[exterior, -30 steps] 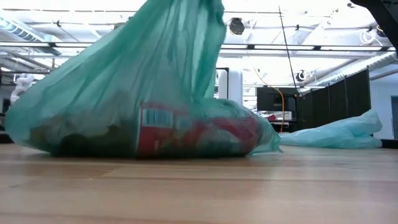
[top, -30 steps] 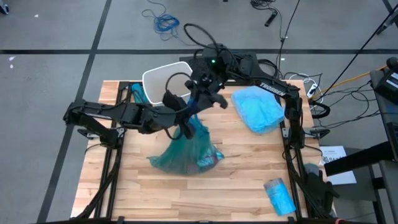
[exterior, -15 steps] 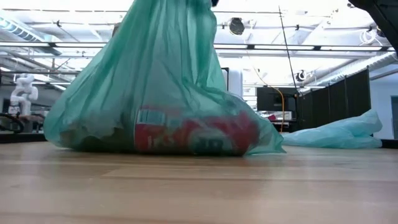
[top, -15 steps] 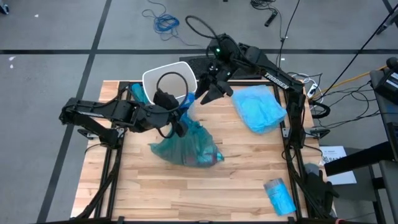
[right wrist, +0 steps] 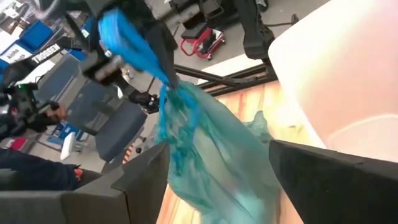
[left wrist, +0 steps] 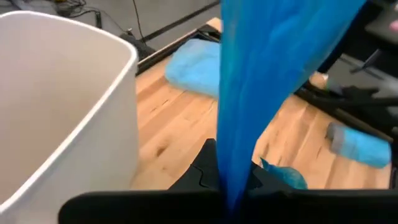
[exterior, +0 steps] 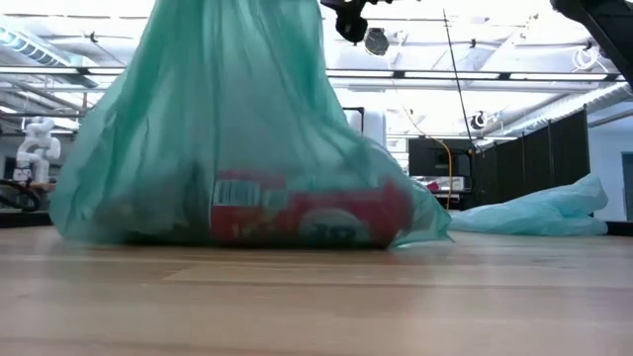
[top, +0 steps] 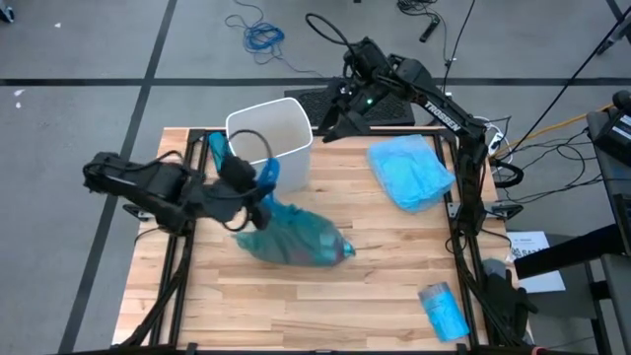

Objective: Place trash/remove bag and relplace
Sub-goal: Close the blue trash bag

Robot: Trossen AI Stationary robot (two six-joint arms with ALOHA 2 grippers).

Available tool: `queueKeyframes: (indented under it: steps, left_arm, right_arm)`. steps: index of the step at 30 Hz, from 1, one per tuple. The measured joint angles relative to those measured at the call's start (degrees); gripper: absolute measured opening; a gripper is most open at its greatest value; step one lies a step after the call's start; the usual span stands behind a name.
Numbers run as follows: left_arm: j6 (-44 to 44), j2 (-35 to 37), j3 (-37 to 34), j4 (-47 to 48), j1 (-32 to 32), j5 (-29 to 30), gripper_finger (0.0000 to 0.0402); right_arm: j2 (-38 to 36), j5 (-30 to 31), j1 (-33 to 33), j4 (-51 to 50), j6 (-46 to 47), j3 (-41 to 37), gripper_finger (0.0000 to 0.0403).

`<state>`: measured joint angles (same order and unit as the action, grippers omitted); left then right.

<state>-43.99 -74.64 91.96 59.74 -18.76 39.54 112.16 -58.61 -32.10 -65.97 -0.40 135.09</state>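
Bag (top: 296, 237) dragged left — contents veiled.

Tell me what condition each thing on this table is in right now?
Full bag: out of the bin, lying on the table, neck pinched.
Left end effector: shut on the bag's neck.
Right end effector: open, empty, beyond the bin.
White bin: upright, unlined.
Spare bags: loosely piled.

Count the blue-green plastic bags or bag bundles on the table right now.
4: the filled trash bag held at its neck by the left gripper, a loose bag at the far right, a small rolled bundle near the right corner, another bundle at the far left beside the white bin.
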Motion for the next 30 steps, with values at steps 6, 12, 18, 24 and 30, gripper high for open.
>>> queueKeyframes:
  steps: [6, 12, 18, 24, 30]
  left_arm:
    - [-4.32, 6.51, 0.43, 2.78, -4.64, 5.21, 0.0000]
    - [-6.29, 9.26, 7.24, 10.48, -6.93, 4.81, 0.0000]
    - [-13.17, 9.04, 14.52, 18.91, -8.82, -8.69, 0.0000]
    - [-24.87, 8.97, 16.06, 20.22, -11.71, -23.48, 0.0000]
    - [-35.78, 9.63, 16.06, 26.49, -16.59, -29.91, 0.0000]
  right_arm:
    - [0.04, 0.04, -0.08, 1.05, -0.52, -0.02, 0.0270]
    - [0.09, 0.02, -0.13, 1.11, -0.53, -0.04, 0.0270]
    - [0.11, 0.21, -1.33, 1.28, -0.71, -0.06, 0.0270]
    - [0.11, 0.24, -2.52, 2.99, 0.31, -0.09, 0.0270]
    - [0.11, 0.25, -2.75, 4.91, 2.21, -0.09, 0.0270]
